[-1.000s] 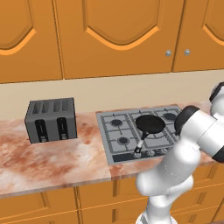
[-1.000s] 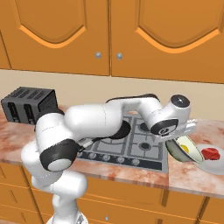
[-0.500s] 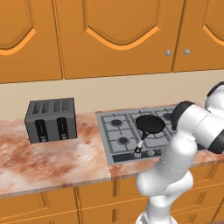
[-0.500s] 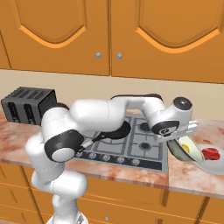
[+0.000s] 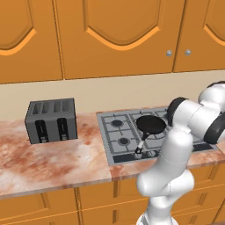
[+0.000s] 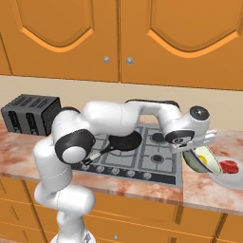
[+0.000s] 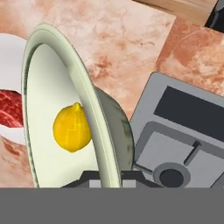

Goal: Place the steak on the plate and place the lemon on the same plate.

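Closest to our hand camera, we are gripping the rim of the pale greenish-white bowl (image 7: pixel 70 109) with our gripper (image 6: pixel 197 151); the fingers are pinched onto that rim, and the bowl is standing steeply on edge. Inside it, the lemon (image 7: pixel 72 127) is resting against the bowl's inner face, bright yellow and rounded. In the right base view we are seeing the same bowl (image 6: pixel 203 160) tipped toward the white plate (image 6: pixel 233 178), with the lemon (image 6: pixel 205 160) showing as a yellow spot in its hollow.

Just past the bowl's rim, the steak (image 7: pixel 11 109) is lying on the plate (image 7: pixel 9 52), a red slab with lighter streaks. From the right base camera the steak (image 6: pixel 229 166) is sitting on the plate just beside the tilted bowl, on the marbled counter (image 6: pixel 209 192) to the right of the stove.

Further back, the black frying pan (image 5: pixel 150 125) is sitting on the grey gas stove (image 5: pixel 119 137), its handle pointing toward the front edge. We are reaching our arm (image 6: pixel 123 118) across the stove toward the plate.

Well to the left, the dark four-slot toaster (image 5: pixel 51 120) is standing on the counter against the wall. Behind everything, the orange wooden cabinets (image 5: pixel 114 37) are hanging above the backsplash.
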Motion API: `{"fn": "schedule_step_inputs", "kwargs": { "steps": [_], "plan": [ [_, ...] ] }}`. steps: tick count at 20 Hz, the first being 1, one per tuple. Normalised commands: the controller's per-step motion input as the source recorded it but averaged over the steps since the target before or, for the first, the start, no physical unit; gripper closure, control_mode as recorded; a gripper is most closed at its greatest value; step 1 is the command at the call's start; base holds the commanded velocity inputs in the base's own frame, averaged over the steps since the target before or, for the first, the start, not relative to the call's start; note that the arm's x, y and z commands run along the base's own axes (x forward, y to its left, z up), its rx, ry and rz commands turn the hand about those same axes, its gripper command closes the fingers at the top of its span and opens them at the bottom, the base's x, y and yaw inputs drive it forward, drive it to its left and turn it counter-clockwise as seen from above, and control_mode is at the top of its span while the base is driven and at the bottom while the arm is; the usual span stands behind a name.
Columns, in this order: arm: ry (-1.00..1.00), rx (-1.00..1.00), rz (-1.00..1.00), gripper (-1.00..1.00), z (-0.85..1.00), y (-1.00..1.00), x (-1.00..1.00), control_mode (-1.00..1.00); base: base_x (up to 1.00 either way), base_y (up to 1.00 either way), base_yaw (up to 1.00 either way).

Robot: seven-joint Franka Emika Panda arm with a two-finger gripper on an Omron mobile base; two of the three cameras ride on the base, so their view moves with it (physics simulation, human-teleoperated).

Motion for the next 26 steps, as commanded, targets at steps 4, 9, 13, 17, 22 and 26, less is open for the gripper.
{"fn": "schedule_step_inputs", "kwargs": {
  "steps": [4,9,13,17,22,26],
  "plan": [
    [-0.01,0.05,-0.02,1.00,-0.12,-0.16,0.26,-1.00,0.00,0.00,0.00],
    [0.00,0.06,-0.03,1.00,-0.14,-0.19,0.23,-1.00,0.00,0.00,0.00],
    [0.00,0.06,-0.02,1.00,-0.09,-0.24,0.22,-1.00,0.00,0.00,0.00],
    [0.00,0.05,-0.01,1.00,-0.06,-0.25,0.21,-1.00,0.00,0.00,0.00],
    [-0.04,0.07,-0.01,1.00,-0.04,-0.16,0.05,-1.00,0.00,0.00,0.00],
    [-0.07,0.10,0.00,1.00,0.00,-0.01,-0.02,-1.00,0.00,0.00,0.00]
  ]
}}
